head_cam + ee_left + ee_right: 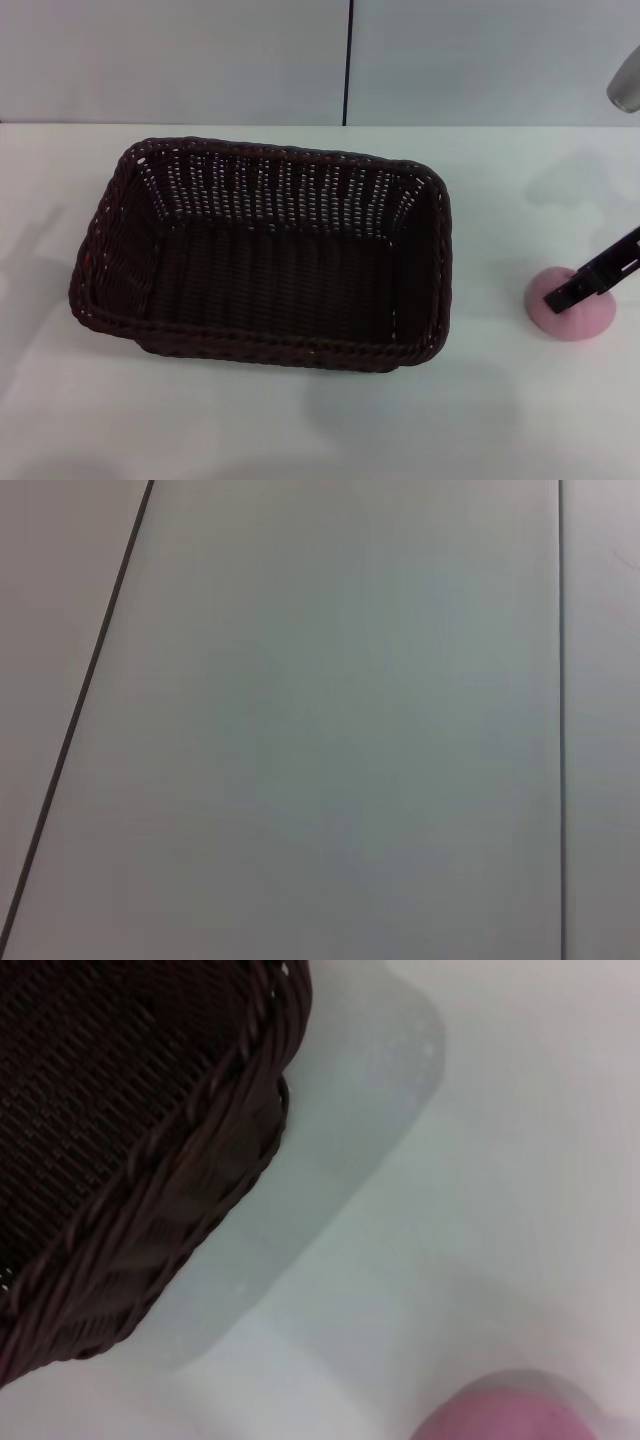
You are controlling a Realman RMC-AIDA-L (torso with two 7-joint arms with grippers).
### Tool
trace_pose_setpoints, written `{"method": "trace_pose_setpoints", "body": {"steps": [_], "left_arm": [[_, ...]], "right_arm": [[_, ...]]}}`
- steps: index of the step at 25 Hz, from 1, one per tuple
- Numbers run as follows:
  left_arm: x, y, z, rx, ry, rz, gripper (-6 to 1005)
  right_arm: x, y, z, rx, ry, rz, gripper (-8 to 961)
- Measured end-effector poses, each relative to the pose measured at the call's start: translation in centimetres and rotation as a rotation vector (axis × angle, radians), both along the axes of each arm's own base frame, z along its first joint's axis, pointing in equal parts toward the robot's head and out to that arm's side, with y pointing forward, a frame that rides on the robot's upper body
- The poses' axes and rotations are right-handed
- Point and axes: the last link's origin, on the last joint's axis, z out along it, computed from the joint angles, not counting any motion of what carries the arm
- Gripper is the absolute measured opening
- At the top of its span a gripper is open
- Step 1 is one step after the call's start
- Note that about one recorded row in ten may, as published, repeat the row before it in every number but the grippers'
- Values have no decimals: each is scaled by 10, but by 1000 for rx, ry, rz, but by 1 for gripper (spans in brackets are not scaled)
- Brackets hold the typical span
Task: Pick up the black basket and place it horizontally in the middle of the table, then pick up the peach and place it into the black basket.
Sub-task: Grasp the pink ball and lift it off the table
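Note:
The black basket (265, 255) stands upright and empty in the middle of the white table (500, 410), its long side running left to right. The pink peach (585, 318) lies on the table to the basket's right, well apart from it. My right gripper (572, 292) comes in from the right edge and sits right over the top of the peach. The right wrist view shows a corner of the basket (120, 1120) and the top of the peach (510, 1418) close below. My left gripper is out of view; its wrist view shows only wall panels.
A grey wall with a dark vertical seam (348, 60) stands behind the table. A grey metal part of my right arm (625, 85) shows at the upper right. Bare table lies between basket and peach (490, 290).

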Motion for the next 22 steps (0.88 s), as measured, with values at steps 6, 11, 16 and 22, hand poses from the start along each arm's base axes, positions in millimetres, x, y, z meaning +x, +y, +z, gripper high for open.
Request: {"method": "trace_pose_setpoints", "body": {"steps": [6,11,16,22], "left_arm": [[0,1,2,12,-1,1,698],[-1,2,4,22,-2,5,697],[-1,3,5,24,-2,6,697],[0,6,3,19,-6,5,697]], "right_arm": [[1,-1,1,2,-2,-3,386],[-2,1,16,58,9,15,252],[-13,2,46,154,30,47,203],[-40,6,69,221,25,149,167]]}}
